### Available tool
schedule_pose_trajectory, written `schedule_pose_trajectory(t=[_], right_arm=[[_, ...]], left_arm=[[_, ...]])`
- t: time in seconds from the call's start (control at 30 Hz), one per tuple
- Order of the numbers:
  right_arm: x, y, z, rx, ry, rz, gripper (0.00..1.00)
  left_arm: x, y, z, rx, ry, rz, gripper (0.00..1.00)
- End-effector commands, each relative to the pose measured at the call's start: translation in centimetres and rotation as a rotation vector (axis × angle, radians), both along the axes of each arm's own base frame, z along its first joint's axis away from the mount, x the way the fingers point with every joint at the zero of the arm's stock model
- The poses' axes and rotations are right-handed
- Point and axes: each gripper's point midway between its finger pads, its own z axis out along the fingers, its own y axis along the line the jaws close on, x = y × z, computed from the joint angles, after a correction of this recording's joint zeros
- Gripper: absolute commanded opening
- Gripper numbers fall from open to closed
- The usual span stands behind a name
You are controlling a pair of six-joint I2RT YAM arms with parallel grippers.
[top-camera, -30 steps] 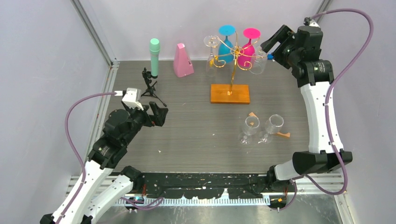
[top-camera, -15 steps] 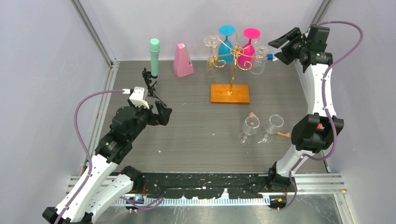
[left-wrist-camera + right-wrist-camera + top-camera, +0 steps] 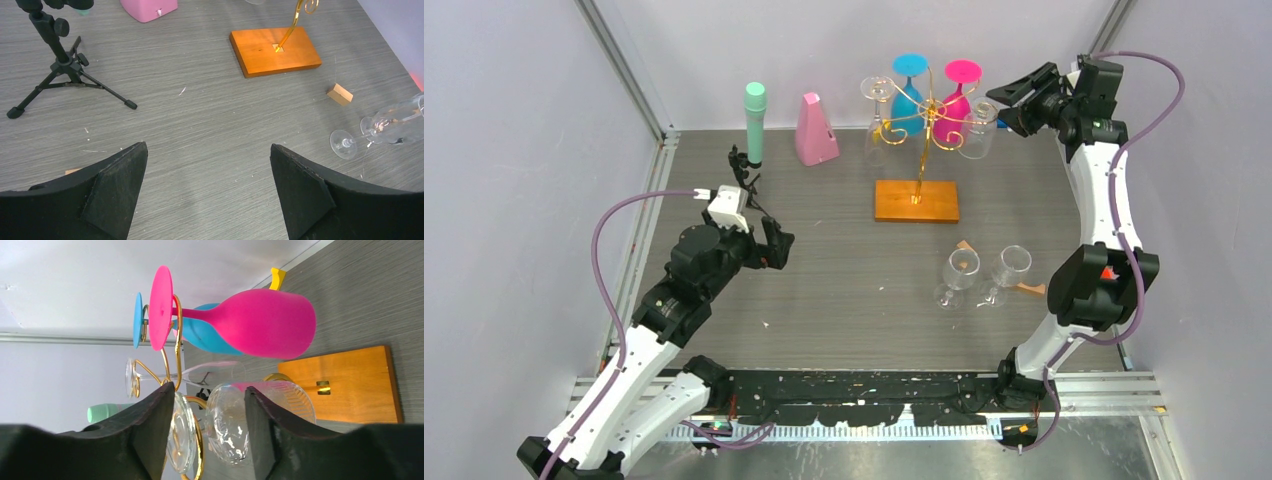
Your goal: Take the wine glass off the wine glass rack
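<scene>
The wine glass rack (image 3: 921, 112), gold wire on an orange-brown base (image 3: 916, 200), stands at the back. Four glasses hang on it upside down: clear (image 3: 876, 125), blue (image 3: 907, 95), pink (image 3: 954, 102) and clear (image 3: 977, 128). My right gripper (image 3: 1016, 103) is open, level with the right clear glass. In the right wrist view, my right gripper (image 3: 209, 388) has its jaws either side of that glass's foot (image 3: 182, 430) and bowl (image 3: 235, 427). My left gripper (image 3: 774, 245) is open and empty over the table, also in the left wrist view (image 3: 208, 146).
Two clear glasses (image 3: 959, 275) (image 3: 1009, 272) stand on the table by small wooden blocks (image 3: 1030, 289). A black tripod (image 3: 744, 180), a mint cylinder (image 3: 754, 122) and a pink metronome (image 3: 815, 130) stand back left. Walls close off the sides and back.
My right arm has straightened up and swung its gripper in toward the right clear glass on the rack. My left arm has edged forward a little.
</scene>
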Motion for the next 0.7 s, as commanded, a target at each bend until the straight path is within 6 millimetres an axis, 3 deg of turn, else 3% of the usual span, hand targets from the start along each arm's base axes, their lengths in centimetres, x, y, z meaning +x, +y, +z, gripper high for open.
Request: schedule_pose_trajectory(t=[0.0, 0.07, 0.5, 0.67], right_arm=[[-2.0, 0.9, 4.4, 0.002, -0.115, 0.03, 0.55], [-2.2, 0.9, 4.1, 0.005, -0.106, 0.028, 0.48], [-2.5, 1.4, 4.9, 0.041, -0.149, 0.039, 0.32], [-2.2, 1.3, 4.8, 0.038, -0.153, 0.039, 0.16]], left_arm=[[0.2, 0.3, 0.5, 0.016, -0.034, 0.009, 0.96], [0.3, 0.9, 0.5, 0.034, -0.037, 0.036, 0.96], [0.5, 1.8, 0.1, 0.067, -0.036, 0.078, 0.96], [0.6, 1.9, 0.0, 0.074, -0.035, 0.079, 0.96]])
